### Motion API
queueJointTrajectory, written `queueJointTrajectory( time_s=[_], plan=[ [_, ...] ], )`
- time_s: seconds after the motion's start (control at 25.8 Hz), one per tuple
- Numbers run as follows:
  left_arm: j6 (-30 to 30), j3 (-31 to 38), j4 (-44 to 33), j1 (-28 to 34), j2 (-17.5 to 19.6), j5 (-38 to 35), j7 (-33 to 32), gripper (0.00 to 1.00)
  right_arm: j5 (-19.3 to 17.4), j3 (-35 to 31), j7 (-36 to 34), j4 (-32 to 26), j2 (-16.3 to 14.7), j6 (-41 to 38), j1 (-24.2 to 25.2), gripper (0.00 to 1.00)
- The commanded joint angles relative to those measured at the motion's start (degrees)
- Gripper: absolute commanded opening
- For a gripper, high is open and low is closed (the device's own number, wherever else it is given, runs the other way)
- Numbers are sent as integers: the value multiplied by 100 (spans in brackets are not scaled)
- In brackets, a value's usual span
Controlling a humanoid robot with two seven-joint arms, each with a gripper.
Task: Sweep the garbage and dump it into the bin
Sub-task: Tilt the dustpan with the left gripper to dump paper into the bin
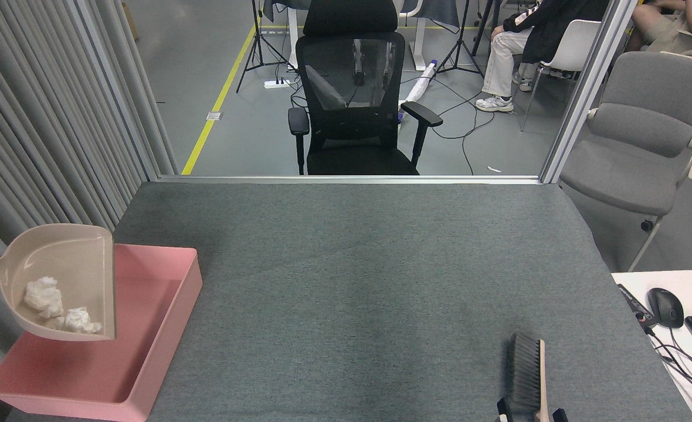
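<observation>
Two crumpled white wads of garbage (43, 295) (78, 319) lie inside a beige long-handled dustpan (70, 258). The pan hangs tilted over the left end of the pink bin (167, 310), its open lip facing right and down. One wad rests close to the lip. The dustpan's handle runs off the left edge, so my left gripper is out of view. At the bottom edge, my right gripper (531, 412) shows only two black fingertips on either side of the handle of a dark-bristled brush (526, 375), which lies on the grey table.
The grey felt table (358, 264) spreads between bin and brush. A ribbed grey partition stands at the left. A black office chair (355, 99) sits beyond the far edge. At the right are a grey chair and a white desk with a mouse (665, 307). People sit far behind.
</observation>
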Motion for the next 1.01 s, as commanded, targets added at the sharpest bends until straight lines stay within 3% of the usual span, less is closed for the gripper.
queueJointTrajectory(
  time_s=[0.0, 0.62, 0.97],
  plan=[
    [-8, -1, 37, -149, 14, -332, 8, 11, 0, 0, 2, 0, 0, -4, 1, 100],
    [-8, 8, -34, -509, 419, -1343, -9, 8, 0, -9, 2, -9, 9, -13, 1, 100],
    [238, -1, 89, -747, 428, -1053, -141, 8, 0, -9, 2, 0, 0, -13, 9, 100]
  ],
)
